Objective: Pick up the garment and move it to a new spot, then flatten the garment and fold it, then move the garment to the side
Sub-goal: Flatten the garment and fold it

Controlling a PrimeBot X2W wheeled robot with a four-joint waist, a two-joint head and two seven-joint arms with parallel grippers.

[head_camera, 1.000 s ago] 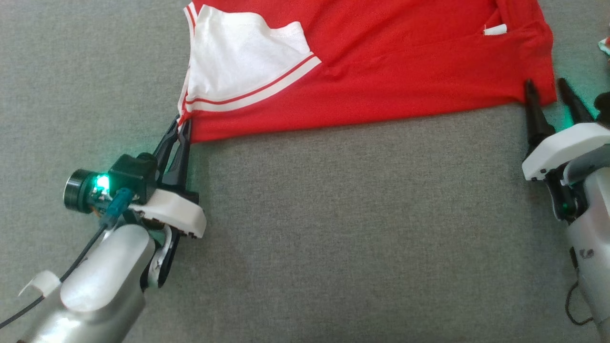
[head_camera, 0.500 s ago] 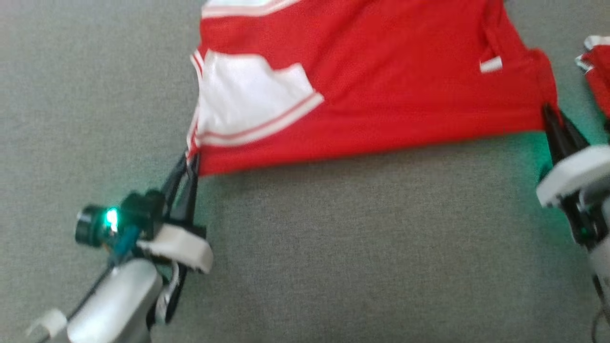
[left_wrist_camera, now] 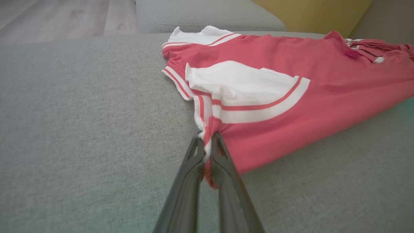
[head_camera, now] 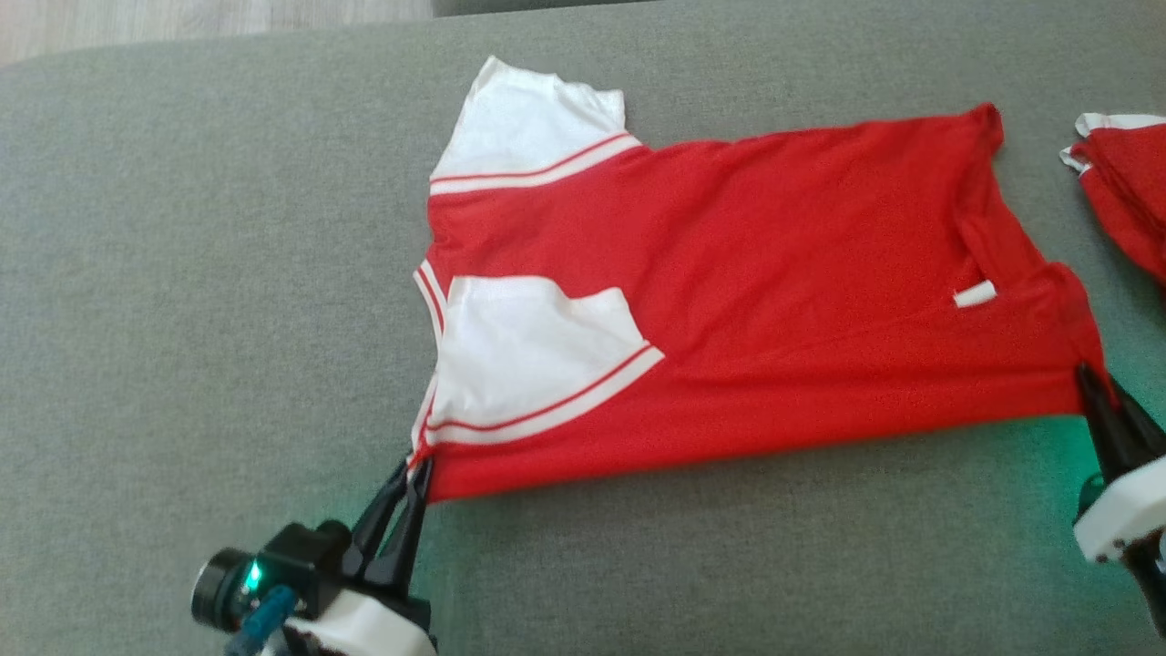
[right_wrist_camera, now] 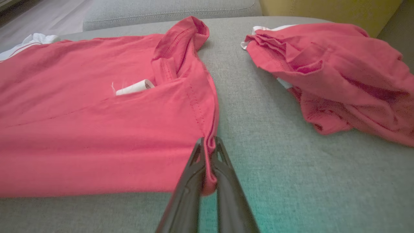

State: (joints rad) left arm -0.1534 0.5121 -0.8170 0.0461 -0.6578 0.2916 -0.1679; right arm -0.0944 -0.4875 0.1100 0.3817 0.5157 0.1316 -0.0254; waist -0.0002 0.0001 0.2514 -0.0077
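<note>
The garment (head_camera: 774,292) is a red T-shirt with white, red-striped sleeves, folded lengthwise and spread across the grey cushion (head_camera: 228,319). My left gripper (head_camera: 417,472) is shut on its near left corner, by the folded-in white sleeve (head_camera: 528,351); the wrist view shows the cloth (left_wrist_camera: 252,97) pinched between the fingers (left_wrist_camera: 208,145). My right gripper (head_camera: 1089,381) is shut on the near right corner, and that wrist view shows the hem (right_wrist_camera: 207,106) clamped at the fingertips (right_wrist_camera: 208,144). A white label (right_wrist_camera: 136,86) pokes out of a fold.
A second red garment (right_wrist_camera: 339,74) lies crumpled on the cushion just right of the held shirt, also at the head view's right edge (head_camera: 1125,182). Wooden floor (head_camera: 182,23) lies beyond the cushion's far edge. A yellow cushion (left_wrist_camera: 310,11) stands behind.
The right gripper, open beside the shirt's near right corner a second ago, has shut on it. The head camera has tilted up, bringing the whole shirt and the far edge into view.
</note>
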